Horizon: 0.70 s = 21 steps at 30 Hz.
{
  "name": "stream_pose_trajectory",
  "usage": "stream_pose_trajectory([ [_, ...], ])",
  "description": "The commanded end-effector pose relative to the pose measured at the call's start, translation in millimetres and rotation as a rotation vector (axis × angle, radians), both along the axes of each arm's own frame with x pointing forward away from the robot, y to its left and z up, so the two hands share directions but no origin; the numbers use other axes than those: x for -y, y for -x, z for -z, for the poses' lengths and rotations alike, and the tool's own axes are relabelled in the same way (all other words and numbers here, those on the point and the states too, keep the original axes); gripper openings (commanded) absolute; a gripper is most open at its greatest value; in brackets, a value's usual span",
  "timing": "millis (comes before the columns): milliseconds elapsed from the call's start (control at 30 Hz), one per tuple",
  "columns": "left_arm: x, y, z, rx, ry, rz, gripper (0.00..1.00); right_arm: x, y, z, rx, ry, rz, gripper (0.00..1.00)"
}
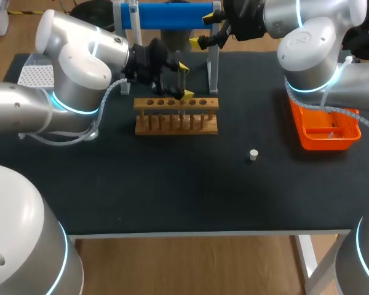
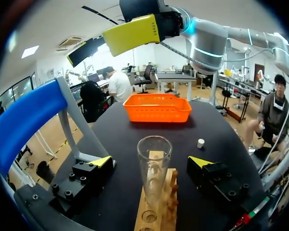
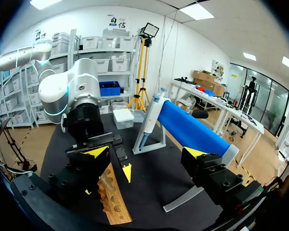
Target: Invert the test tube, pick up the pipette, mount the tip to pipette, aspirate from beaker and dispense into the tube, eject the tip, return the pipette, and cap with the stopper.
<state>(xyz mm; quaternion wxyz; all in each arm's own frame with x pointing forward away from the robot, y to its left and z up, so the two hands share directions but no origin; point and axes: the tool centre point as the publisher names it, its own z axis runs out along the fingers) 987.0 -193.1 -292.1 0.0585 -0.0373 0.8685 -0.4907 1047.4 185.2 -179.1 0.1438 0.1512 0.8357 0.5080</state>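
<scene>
Toward the back of the dark worktop [image 1: 172, 190], a wooden rack [image 1: 176, 117] carries the test tube [image 2: 154, 161], which stands upright in one of its holes with the open mouth up. The left gripper [image 1: 184, 80] hangs right over the rack, and its fingers [image 2: 102, 162] are spread wide on either side of the glass, touching it on neither side and holding nothing. Behind the rack is the blue-barred stand [image 1: 166, 15], with the pipette [image 3: 153, 108] hanging at one end of it. The right gripper [image 1: 206, 30] hovers near the stand's other end, above and beyond the rack. Its fingers [image 3: 97, 154] are likewise far apart with nothing between them.

A small white stopper [image 1: 253, 155] sits alone on the worktop, well apart from the rack, toward the right arm's side. An orange basket [image 1: 325, 134] lies further out on that side, partly under the right arm. A tip box [image 1: 35, 75] rests at the far left corner behind the left arm.
</scene>
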Motion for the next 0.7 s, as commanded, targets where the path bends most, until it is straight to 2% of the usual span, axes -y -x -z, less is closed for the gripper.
stream_pose_trajectory([
  [33,1.8,2.0,1.3,0.000,-0.014,-0.001,1.00,0.4,0.2,-0.5,-0.001,0.001,-0.001,1.00],
  [700,6.7,4.2,9.8,-0.017,-0.039,0.012,1.00,0.4,0.2,-0.5,-0.001,0.001,-0.001,1.00],
])
